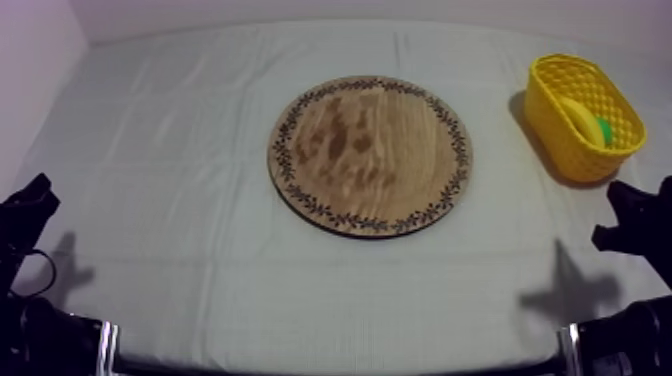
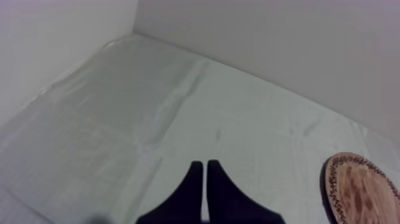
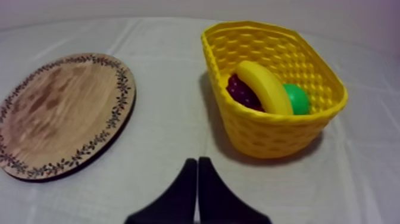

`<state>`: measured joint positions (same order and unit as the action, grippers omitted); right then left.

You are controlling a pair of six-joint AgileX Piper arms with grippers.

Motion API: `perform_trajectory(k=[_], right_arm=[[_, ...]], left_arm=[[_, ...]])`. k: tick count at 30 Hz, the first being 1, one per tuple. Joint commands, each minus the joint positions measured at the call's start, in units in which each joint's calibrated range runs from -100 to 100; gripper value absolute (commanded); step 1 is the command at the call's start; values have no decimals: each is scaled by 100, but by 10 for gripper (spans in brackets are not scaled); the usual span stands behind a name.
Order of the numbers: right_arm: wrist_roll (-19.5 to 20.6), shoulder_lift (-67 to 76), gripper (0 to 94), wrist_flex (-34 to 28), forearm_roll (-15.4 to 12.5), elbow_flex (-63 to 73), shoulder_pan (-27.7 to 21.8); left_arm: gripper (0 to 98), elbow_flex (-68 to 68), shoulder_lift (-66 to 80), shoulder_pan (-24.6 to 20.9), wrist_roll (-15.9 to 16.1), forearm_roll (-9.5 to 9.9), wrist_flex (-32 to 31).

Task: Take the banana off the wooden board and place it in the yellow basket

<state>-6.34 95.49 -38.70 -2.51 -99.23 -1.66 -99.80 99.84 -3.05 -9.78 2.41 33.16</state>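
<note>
A round board (image 1: 369, 155) lies at the middle of the table (image 1: 160, 180). To its right, farther back, stands a basket (image 1: 550, 130), with a banana (image 3: 265, 86) lying inside beside grapes (image 3: 241, 94).

A: How is the right hand (image 3: 197, 162) set?
B: Its two black fingers lie together in a narrow wedge, gripping nothing, over the cloth-covered desk (image 3: 172, 107).
A: What's ahead of it?
B: The yellow basket (image 3: 268, 134) stands just ahead, to the hand's right. The banana (image 3: 265, 86) lies inside it, between dark grapes (image 3: 241, 92) and a green fruit (image 3: 297, 98). The wooden board (image 3: 59, 113) lies ahead to the hand's left, apart from the basket.
</note>
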Motion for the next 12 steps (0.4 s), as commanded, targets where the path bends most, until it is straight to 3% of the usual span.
perform_trajectory(k=[1, 5, 12], right_arm=[[-419, 6, 4, 100, 42, -8, 104], [-652, 15, 4, 146, 65, -27, 231], [-607, 18, 4, 159, 72, -32, 222]], left_arm=[[1, 2, -2, -2, -1, 1, -1], [1, 2, -2, -2, -1, 1, -1], [1, 2, -2, -2, -1, 1, -1]])
